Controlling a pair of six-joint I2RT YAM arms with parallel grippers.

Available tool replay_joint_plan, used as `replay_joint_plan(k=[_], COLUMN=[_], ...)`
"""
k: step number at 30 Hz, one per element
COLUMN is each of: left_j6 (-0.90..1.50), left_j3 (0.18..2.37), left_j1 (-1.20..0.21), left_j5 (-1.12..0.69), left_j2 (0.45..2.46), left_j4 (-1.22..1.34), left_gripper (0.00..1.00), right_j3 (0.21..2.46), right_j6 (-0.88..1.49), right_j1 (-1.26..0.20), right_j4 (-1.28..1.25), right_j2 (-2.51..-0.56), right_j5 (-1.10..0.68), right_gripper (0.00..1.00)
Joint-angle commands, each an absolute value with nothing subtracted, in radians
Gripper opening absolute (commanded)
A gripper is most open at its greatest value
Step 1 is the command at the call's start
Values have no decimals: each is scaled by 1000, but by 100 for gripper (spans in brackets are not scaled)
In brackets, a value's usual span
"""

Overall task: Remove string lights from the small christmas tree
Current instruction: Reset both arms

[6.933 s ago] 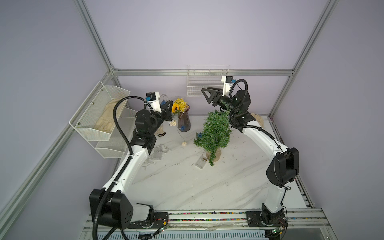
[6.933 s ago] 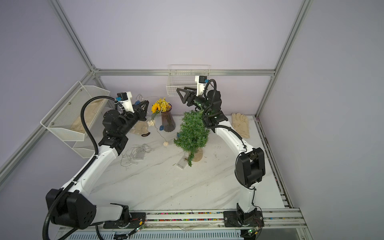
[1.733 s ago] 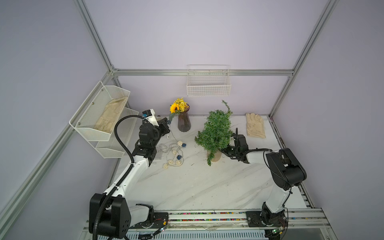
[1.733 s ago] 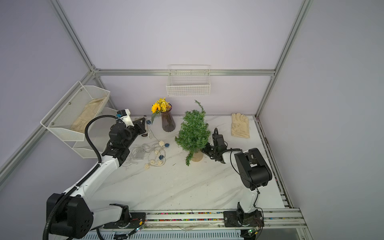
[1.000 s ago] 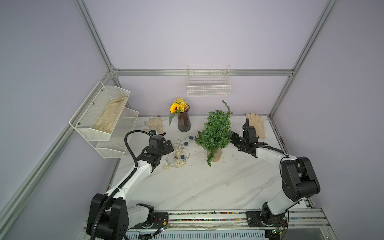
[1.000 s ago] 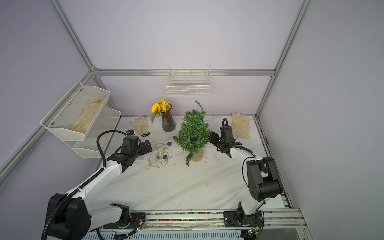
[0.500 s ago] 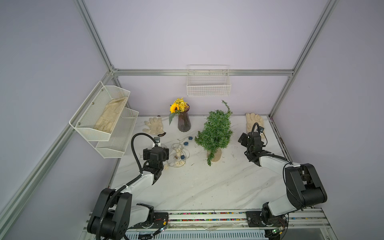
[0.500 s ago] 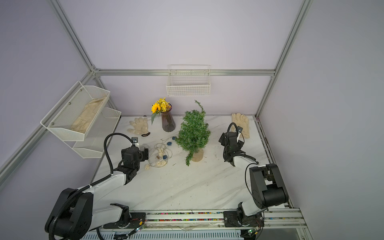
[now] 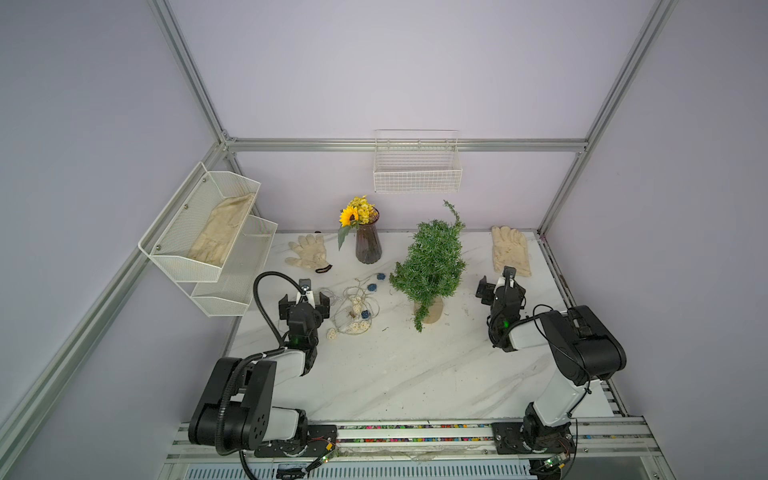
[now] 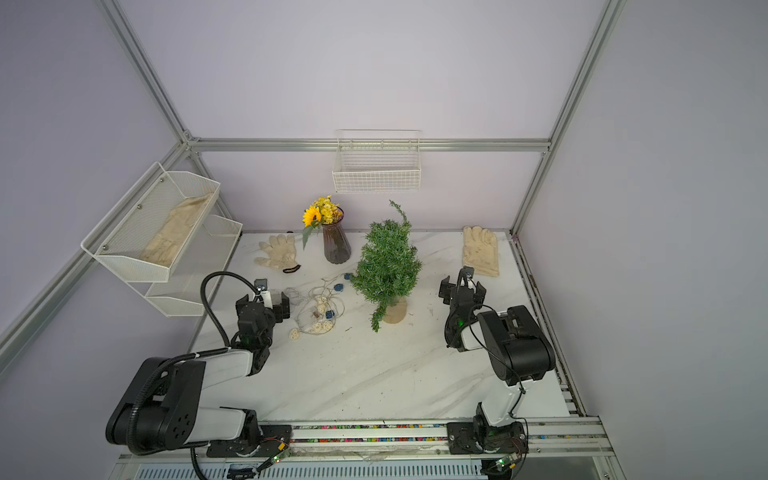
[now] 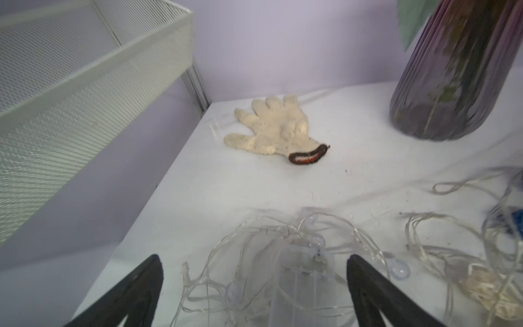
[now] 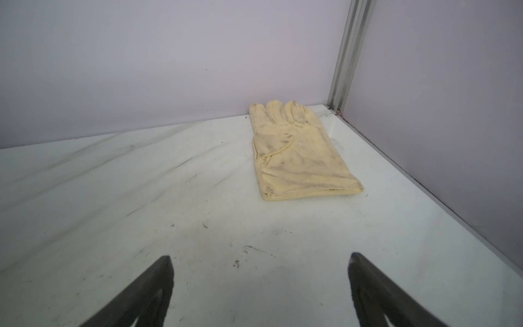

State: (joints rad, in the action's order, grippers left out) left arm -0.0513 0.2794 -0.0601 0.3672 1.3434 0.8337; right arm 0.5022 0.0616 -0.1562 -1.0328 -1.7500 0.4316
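Shows the string lights (image 9: 353,309) off the branches, heaped in a loose tangle on the white marble tabletop (image 9: 395,365) left of centre in both top views, with cream and blue balls scattered through the pale wire. Puts the small christmas tree (image 9: 432,266) upright at centre, just right of that heap, bent tip up toward the back wall and two blue balls close by its lower left branches. Finds the left gripper (image 9: 304,302) low at the heap's left edge, fingers spread wide and holding nothing. In the left wrist view, frames the clear battery box (image 11: 300,277) on the table between those two black fingers, wire looped over it. Sets the right gripper (image 9: 500,289) at right of the tree and well apart from it, fingers likewise spread wide over bare marble, empty. Leaves a dark vase (image 9: 368,247) of yellow flowers behind the heap, a knitted glove (image 9: 307,253) at upper left and a yellow glove (image 12: 300,158) beyond the right gripper.
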Motion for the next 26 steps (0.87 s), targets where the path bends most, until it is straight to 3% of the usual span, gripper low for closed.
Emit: replay_joint_plan(k=[1, 2, 4, 6, 7, 10, 15, 26], left_j6=[41, 35, -16, 28, 45, 33, 0, 18], left_j3=[225, 228, 229, 255, 298, 405, 346, 364], left_j1=[-21, -19, -22, -18, -18, -23, -28, -28], left_j5=[277, 266, 248, 270, 295, 332, 299, 322], left_j2=[1419, 1494, 1633, 1553, 1524, 1560, 1578, 1580], left_j4=[1064, 1118, 1350, 1169, 1041, 875, 1027, 994], left_gripper=[100, 100, 100, 100, 100, 100, 100, 100], right_j3=[438, 415, 416, 434, 449, 442, 449, 448], right_j6=[77, 41, 82, 42, 72, 52, 58, 58], right_j1=[-92, -83, -83, -85, -86, -86, -85, -86], right_j4=[-1248, -1396, -1285, -1354, -1266, -1314, -1287, -1296], right_j2=[-1768, -1817, -1761, -1803, -1778, -1794, -1787, -1789], right_j5=[293, 310, 280, 332, 345, 338, 337, 337], right_gripper=[97, 97, 97, 97, 97, 97, 97, 97])
